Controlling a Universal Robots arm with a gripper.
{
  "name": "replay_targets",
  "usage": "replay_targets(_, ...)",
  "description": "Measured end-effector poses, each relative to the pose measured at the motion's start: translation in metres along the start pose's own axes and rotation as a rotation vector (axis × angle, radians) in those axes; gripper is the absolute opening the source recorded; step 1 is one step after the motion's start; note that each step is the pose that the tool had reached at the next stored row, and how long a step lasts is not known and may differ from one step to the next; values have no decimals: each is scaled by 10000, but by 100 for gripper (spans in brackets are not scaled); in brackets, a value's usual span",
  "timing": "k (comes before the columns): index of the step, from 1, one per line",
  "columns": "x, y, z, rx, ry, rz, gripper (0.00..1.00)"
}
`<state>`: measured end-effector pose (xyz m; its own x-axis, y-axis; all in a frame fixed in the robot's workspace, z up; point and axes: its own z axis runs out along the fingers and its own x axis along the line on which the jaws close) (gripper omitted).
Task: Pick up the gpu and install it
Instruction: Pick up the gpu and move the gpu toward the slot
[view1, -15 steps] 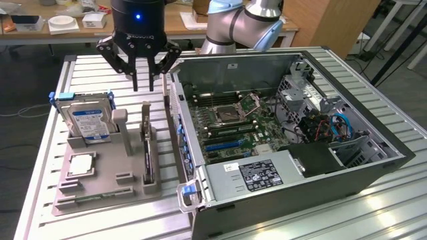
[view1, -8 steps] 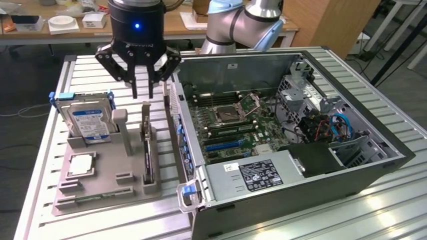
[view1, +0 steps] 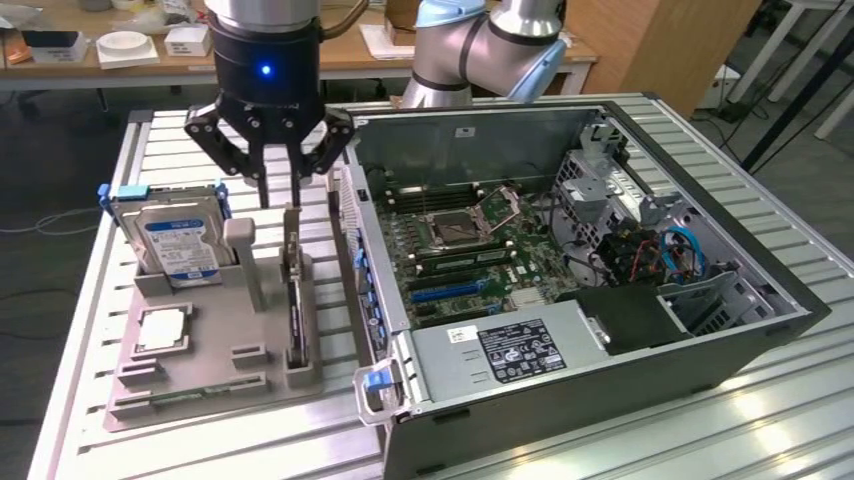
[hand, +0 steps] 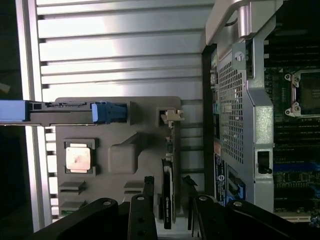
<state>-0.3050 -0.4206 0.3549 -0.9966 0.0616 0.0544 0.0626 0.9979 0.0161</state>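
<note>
The gpu (view1: 294, 300) is a thin black card standing on its edge in a slot of the grey holder tray (view1: 200, 370), at the exterior view's left. My gripper (view1: 280, 200) hangs just above the card's far end, open and holding nothing. In the wrist view the gpu (hand: 167, 200) appears edge-on, with the gripper (hand: 169, 189) straddling its line. One dark finger stands on each side, with a gap between each finger and the card. Nothing touches the card.
The holder tray (hand: 125, 160) also carries a silver hard drive (view1: 180, 245) in a blue-tabbed bracket and a processor chip (view1: 160, 330). The open computer case (view1: 574, 250) lies right of the tray, its motherboard with blue slots (view1: 447, 290) exposed. A slatted metal table (view1: 80, 300) is underneath.
</note>
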Motion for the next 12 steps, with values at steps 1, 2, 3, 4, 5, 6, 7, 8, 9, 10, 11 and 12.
replay_targets(1, 5, -4, 14, 0, -5, -6, 36)
replay_targets(2, 10, -7, 29, 1, -10, -11, 36)
replay_targets(3, 13, -11, 45, 0, -14, -14, 36)
replay_targets(4, 14, -13, 60, 0, -17, -15, 36)
replay_targets(5, 15, -15, 74, 1, -19, -15, 36)
replay_targets(6, 15, -16, 87, 1, -20, -15, 36)
replay_targets(7, 14, -16, 98, 1, -21, -15, 36)
replay_targets(8, 14, -17, 111, 0, -21, -14, 36)
replay_targets(9, 13, -17, 124, 1, -21, -13, 36)
replay_targets(10, 12, -19, 139, 0, -22, -14, 36)
replay_targets(11, 11, -21, 153, 1, -21, -15, 36)
replay_targets(12, 10, -23, 166, 0, -22, -17, 36)
